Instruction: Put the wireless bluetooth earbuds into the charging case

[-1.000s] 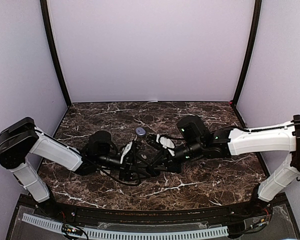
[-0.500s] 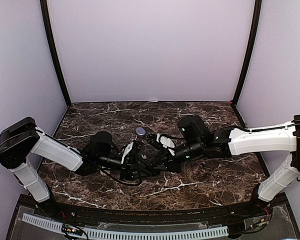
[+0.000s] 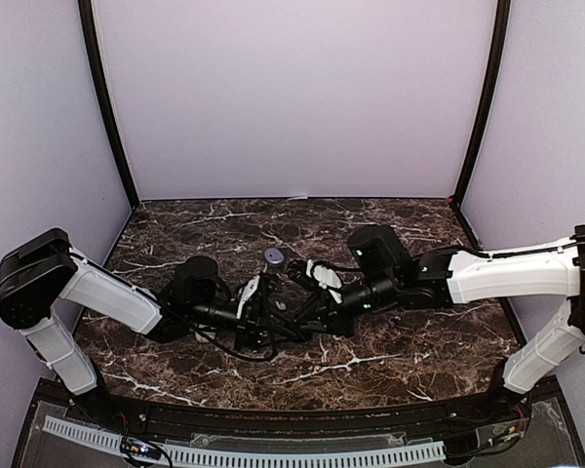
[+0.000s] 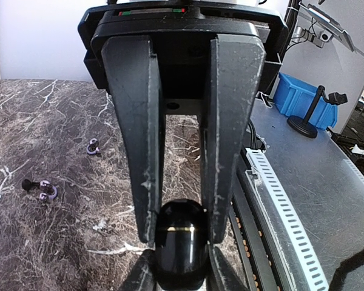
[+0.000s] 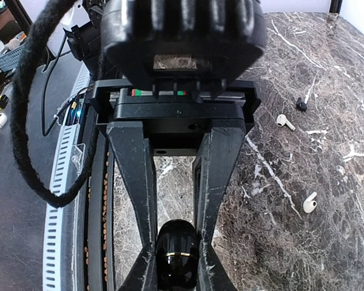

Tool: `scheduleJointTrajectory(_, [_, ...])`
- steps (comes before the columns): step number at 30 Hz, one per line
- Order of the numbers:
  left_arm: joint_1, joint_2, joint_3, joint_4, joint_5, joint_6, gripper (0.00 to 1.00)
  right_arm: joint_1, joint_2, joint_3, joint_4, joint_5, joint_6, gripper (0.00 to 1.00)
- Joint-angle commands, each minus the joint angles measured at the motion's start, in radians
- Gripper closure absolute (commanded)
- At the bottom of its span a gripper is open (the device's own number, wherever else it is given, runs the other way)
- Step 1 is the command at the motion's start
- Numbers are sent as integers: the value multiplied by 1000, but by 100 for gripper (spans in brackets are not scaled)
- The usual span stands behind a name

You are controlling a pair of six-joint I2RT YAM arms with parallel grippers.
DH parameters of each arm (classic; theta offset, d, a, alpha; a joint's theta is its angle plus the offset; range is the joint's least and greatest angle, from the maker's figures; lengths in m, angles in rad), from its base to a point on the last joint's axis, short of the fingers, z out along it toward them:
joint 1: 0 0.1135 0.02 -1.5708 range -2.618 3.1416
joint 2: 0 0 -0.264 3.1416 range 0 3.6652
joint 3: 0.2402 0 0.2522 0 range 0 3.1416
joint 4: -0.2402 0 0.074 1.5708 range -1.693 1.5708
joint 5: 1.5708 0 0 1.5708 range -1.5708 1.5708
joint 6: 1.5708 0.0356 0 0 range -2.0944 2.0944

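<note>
earbuds (image 4: 47, 193) lie scattered on the marble table (image 3: 390, 356) as both arms meet at its centre over a glossy black case (image 4: 181, 254). at left, two purple-tipped ones rest on the stone, well apart from the action. the left gripper (image 4: 181, 239) is narrow, its fingers (image 4: 142, 182) pressed on the case's rounded sides. opposite it, the right gripper (image 5: 177, 259) is clamped on what looks like the same case, so you hold it from both ends at once. further right, two white buds (image 5: 310, 202) and a small dark bud (image 5: 301, 104) sit on the table, none near the case.

the case appears closed, with a thin gold seam across its face, so the step in hand is likely getting it open. let one gripper be the vice and the other do the work: squeeze the base firmly, then shift the second pair of fingers to the lid side of the seam. the shell is slick and curved, so it may squirt out under a hard pinch. keep it low over the table and pull slowly.
</note>
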Motion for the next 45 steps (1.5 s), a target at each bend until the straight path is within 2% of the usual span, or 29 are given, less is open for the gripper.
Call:
scheduleJointTrajectory(1, [-5,-38,-16,36,-17,-2,70,5,-40,-26,48,38,-5,85])
scheduleJointTrajectory(6, [-4,-57,-34,49,-9,-6,70,3,-52,-44,41,96,-7,76])
scheduleJointTrajectory(22, [-4,-111,-85,72,-19,-30,72,-70,-137,-112,62,240,21,76])
scheduleJointTrajectory(38, [-3,-148,-131,112,-50,-74,72,-83,-202,-182,160,215,62,73])
scheduleJointTrajectory(45, [-3,-156,-135,119,-53,-73,73,-83,-215,-212,205,175,76,60])
